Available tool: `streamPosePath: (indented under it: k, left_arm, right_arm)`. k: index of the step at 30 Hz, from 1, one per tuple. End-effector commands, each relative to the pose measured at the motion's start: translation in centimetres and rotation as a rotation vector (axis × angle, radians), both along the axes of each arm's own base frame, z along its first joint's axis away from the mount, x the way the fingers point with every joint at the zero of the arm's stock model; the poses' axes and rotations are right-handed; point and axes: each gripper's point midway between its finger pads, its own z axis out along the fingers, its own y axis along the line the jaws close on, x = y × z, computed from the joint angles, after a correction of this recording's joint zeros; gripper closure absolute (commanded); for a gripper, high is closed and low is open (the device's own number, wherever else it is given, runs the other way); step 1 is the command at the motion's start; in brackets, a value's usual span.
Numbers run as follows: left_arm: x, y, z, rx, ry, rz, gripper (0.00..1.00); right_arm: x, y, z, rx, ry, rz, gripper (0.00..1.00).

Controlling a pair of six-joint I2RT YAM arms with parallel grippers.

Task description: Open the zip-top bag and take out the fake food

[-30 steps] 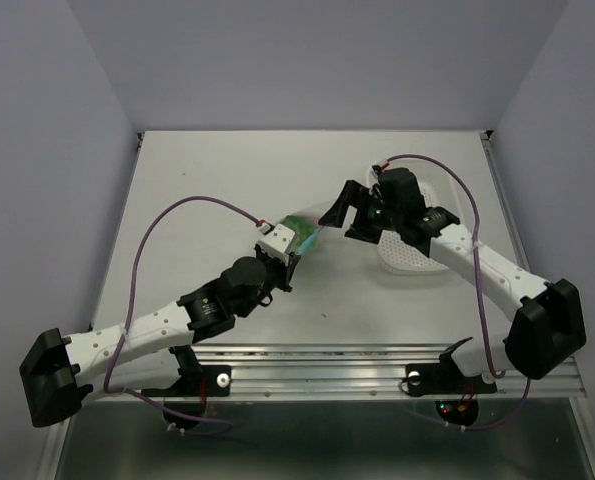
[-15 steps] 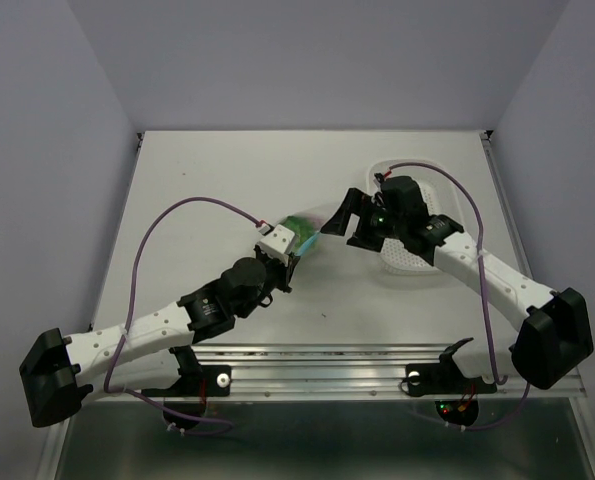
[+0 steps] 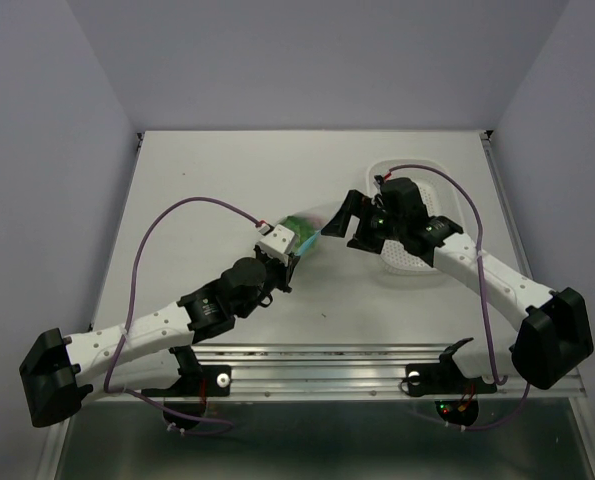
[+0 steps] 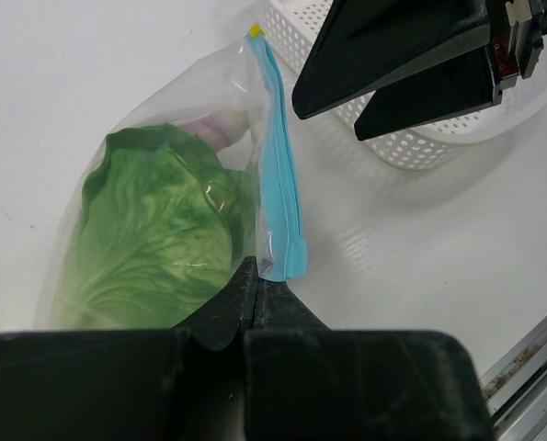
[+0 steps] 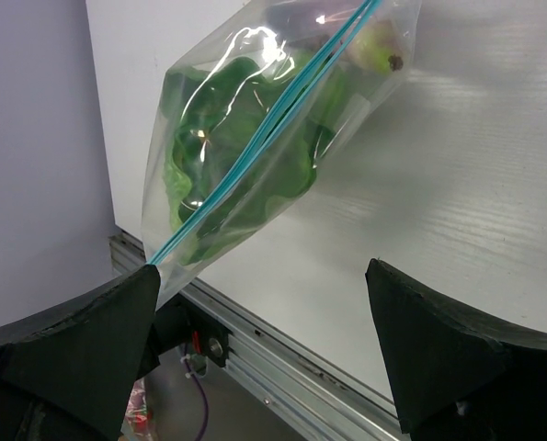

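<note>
Two grippers, two very different states here. Your left gripper (image 4: pixel 257 280) is clenched tight on one corner of the zip-top bag (image 4: pixel 209 92), pinching the plastic right at the end of the blue zip strip (image 4: pixel 280 175). Your right gripper (image 5: pixel 262 276) is spread as wide as it goes and has nothing in it. It's pointed at the bag, with its fingertips just beside the other end of the strip, where the little yellow tab (image 4: pixel 255 30) sits. I can't tell if they're touching the plastic.

From the right wrist view the strip reads as a single closed line along the whole length you can see. The fake food (image 4: pixel 153 230) is inside: a big green leafy piece fills most of the pouch, with a paler bit (image 4: pixel 220 129) tucked behind it near the top.

Location-wise, the bag sits around the middle of the table (image 3: pixel 207 180), between your two arms. The white perforated basket (image 4: pixel 420 147) is just past the right gripper, toward the table's right edge.
</note>
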Motion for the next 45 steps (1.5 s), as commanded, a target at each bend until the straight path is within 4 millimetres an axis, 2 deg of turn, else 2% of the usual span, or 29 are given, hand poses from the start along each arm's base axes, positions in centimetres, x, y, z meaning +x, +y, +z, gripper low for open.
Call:
streamPosePath:
  k: [1, 10, 20, 30, 38, 45]
  left_arm:
    - [0.0, -0.1, 2.0, -0.072, -0.037, 0.008, 1.00]
    - [0.0, 0.0, 2.1, -0.078, -0.039, 0.010, 1.00]
    - [0.0, 0.0, 1.9, -0.074, -0.036, 0.007, 1.00]
    - [0.0, 0.0, 1.8, -0.073, -0.038, 0.008, 1.00]
    - [-0.1, 0.1, 1.8, -0.077, -0.038, 0.007, 1.00]
    - [-0.2, 0.1, 1.8, -0.078, -0.041, 0.003, 1.00]
  right_arm:
    - [0.8, 0.7, 1.4, 0.031, -0.055, 0.004, 0.00]
    - [1.1, 0.9, 0.4, 0.022, -0.037, 0.003, 0.00]
    - [1.7, 0.7, 2.0, 0.039, -0.082, -0.032, 0.00]
    - [1.7, 0.8, 1.4, 0.035, -0.063, -0.029, 0.00]
    - [2.1, 0.7, 2.2, 0.037, -0.089, -0.045, 0.00]
    - [2.1, 0.8, 1.8, 0.037, -0.074, -0.041, 0.00]
